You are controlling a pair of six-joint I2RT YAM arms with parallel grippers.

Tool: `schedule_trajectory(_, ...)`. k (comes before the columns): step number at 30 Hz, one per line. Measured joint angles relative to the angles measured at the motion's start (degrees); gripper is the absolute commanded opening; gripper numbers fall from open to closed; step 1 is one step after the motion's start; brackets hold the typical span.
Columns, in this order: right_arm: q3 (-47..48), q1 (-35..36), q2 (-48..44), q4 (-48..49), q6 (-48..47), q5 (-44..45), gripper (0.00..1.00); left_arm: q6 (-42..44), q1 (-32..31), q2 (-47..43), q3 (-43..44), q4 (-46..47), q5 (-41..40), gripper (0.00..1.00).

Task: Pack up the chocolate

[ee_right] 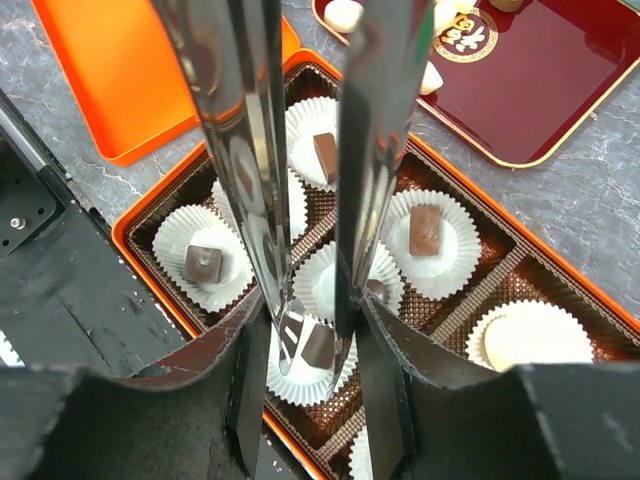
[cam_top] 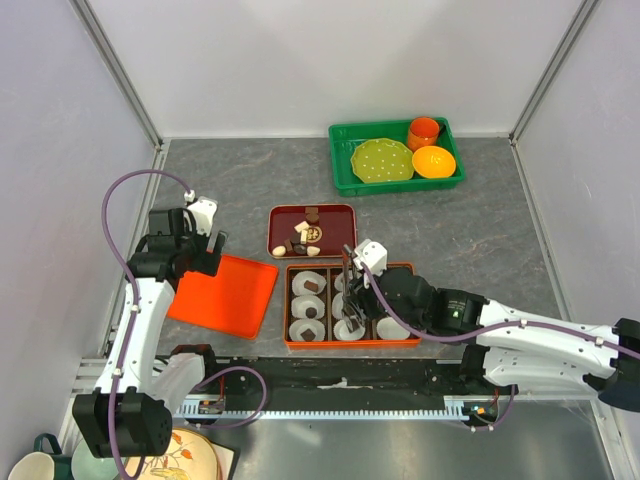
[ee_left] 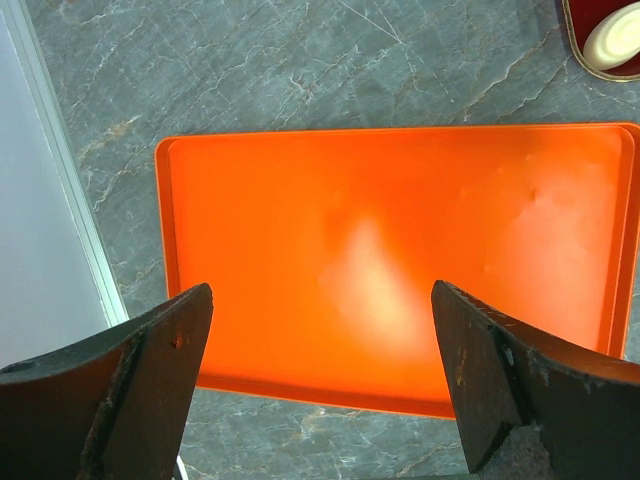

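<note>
An orange box (cam_top: 402, 343) of white paper cups lies in front of the right arm. Dark chocolate cubes (ee_right: 203, 262) sit in several cups, and a cream oval (ee_right: 525, 340) in another. My right gripper (ee_right: 312, 330) is shut on metal tongs (ee_right: 255, 150), which reach down into the box (ee_right: 140, 215). One dark cube (ee_right: 320, 345) lies in a cup between the tong tips, which stand slightly apart. More chocolate (cam_top: 300, 243) lies on the dark red tray (cam_top: 335, 218) behind the box. My left gripper (ee_left: 320, 370) hangs open and empty over the orange lid (ee_left: 400, 260).
A green basket (cam_top: 343, 160) at the back right holds a green plate (cam_top: 382, 160), an orange cup (cam_top: 424, 131) and an orange bowl (cam_top: 433, 161). The orange lid (cam_top: 225, 295) lies left of the box. Mugs and a plate (cam_top: 190, 462) stand at the bottom left.
</note>
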Motion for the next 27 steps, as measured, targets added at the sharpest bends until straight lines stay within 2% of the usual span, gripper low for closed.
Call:
schedule_trajectory(6, 2.8, 0.2, -1.5, -2.6, -0.6, 1.0, 0.42, 0.0, 0.0, -0.1, 0.0, 0.0, 0.1, 0.97)
schedule_trajectory(12, 13.7, 0.3, 0.9, -1.9, -4.6, 4.6, 0.38, 0.0, 0.0, -0.4, 0.0, -0.1, 0.2, 0.97)
schedule_trajectory(17, 19.0, -2.0, 9.6, 5.9, -9.8, 6.1, 0.37, 0.0, 0.0, -0.5, 0.0, -0.5, 1.1, 0.97)
schedule_trajectory(27, 27.9, -15.1, 37.1, 17.7, -11.4, 1.3, 0.43, 0.0, 0.0, -0.5, 0.0, -0.7, 1.6, 0.97)
